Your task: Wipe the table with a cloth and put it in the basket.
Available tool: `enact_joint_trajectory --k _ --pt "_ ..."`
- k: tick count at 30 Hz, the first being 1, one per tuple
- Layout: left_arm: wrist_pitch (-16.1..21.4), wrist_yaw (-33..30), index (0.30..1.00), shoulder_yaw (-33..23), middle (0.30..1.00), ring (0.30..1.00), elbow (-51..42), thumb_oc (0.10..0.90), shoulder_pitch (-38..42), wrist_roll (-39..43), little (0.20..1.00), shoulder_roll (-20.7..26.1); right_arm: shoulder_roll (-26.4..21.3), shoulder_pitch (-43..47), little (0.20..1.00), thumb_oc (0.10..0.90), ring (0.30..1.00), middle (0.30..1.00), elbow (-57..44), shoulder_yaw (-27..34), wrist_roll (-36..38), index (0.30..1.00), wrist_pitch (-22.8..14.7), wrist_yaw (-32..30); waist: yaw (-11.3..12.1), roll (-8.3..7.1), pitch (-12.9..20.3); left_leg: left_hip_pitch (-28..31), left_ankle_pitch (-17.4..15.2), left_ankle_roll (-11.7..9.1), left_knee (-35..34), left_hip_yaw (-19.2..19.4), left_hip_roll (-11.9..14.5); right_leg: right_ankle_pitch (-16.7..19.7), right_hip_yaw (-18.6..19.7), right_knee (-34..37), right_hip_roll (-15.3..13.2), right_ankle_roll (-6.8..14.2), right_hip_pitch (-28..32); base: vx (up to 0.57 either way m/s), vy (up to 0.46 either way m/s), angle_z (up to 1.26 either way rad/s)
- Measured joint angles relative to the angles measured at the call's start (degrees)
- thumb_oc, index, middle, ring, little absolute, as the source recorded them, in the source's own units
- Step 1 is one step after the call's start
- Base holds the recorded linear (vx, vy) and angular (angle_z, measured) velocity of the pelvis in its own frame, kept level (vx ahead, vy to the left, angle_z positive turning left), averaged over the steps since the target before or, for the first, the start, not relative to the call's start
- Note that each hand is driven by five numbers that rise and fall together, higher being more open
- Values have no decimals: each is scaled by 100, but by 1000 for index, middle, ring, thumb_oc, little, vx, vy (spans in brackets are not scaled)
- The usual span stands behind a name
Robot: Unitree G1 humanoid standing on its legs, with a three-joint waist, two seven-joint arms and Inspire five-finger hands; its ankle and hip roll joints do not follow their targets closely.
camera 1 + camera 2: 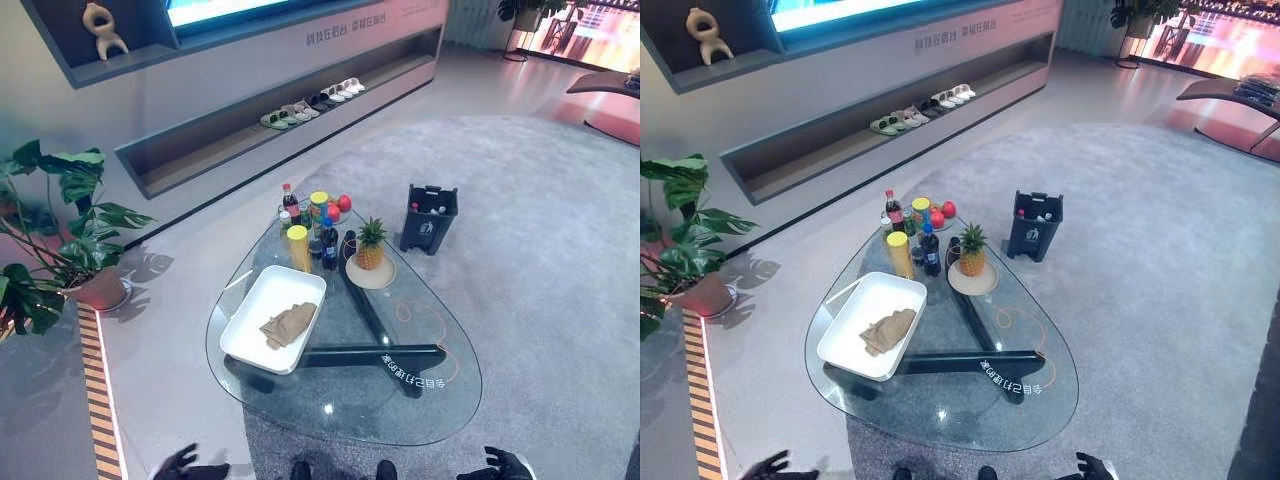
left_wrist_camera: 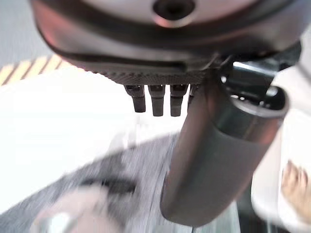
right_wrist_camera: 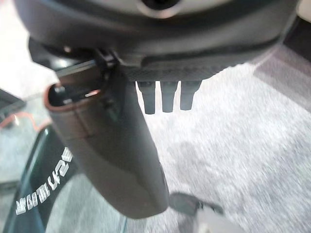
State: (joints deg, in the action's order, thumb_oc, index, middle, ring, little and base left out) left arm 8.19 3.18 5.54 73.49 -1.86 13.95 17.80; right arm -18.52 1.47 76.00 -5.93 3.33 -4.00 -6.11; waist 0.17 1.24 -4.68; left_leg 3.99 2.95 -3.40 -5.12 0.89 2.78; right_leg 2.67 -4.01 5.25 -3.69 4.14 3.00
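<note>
You've got the cloth (image 1: 290, 324) lying in the white basket (image 1: 247, 312) on the glass bench (image 1: 430, 400), well ahead of both hands. L hand (image 2: 155, 99) & R hand (image 3: 167, 97): fingers straight, relaxed, holding nothing.

Table (image 1: 420, 400): clear glossy glass top, dark matt base beneath.
Basket (image 1: 250, 322): white smooth plastic, slightly glossy.
Cloth (image 1: 290, 323): tan, soft, crumpled fabric, matt.
Rug (image 1: 540, 270): grey, rough pile.
My left hand (image 2: 214, 165): dark smooth thumb casing, satin sheen.
My right hand (image 3: 112, 155): dark smooth casing, textured palm edge.
</note>
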Motion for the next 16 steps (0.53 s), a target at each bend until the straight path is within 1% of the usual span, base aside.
enact_joint_trajectory --k 2,4,6,10,16 --pt "-92 165 900 125 900 900 -18 800 31 -212 900 -58 88 8 900 800 900 900 24 -39 -77 900 91 16 -27 -15 38 4 -1 0 -10 0 37 -3 -4 0 23 -4 5 0 0 0" --pt "-232 175 900 296 900 900 -34 800 89 -357 900 -69 102 7 900 800 900 900 27 -89 -77 900 176 25 -37 -8 43 33 2 4 -8 2 59 -3 -4 0 34 -6 31 0 0 0" --pt "-492 203 900 304 900 900 -19 800 147 -461 900 -78 102 -13 900 800 900 900 71 -89 -75 900 271 30 -51 -3 72 103 -18 -20 -19 15 80 -18 0 1 51 -25 95 16 -5 -1" --pt "-739 223 900 307 900 900 23 800 185 -607 900 -78 104 -16 900 800 900 900 164 -121 -85 900 358 98 -54 6 146 102 -20 -23 -20 20 93 -19 6 0 71 -29 90 0 0 0" --pt "-877 266 900 310 900 900 90 800 172 -607 900 -86 113 -16 900 800 900 900 229 -225 -122 900 366 151 -44 11 200 103 -20 -23 -19 21 94 -19 9 1 67 -29 91 0 0 0"
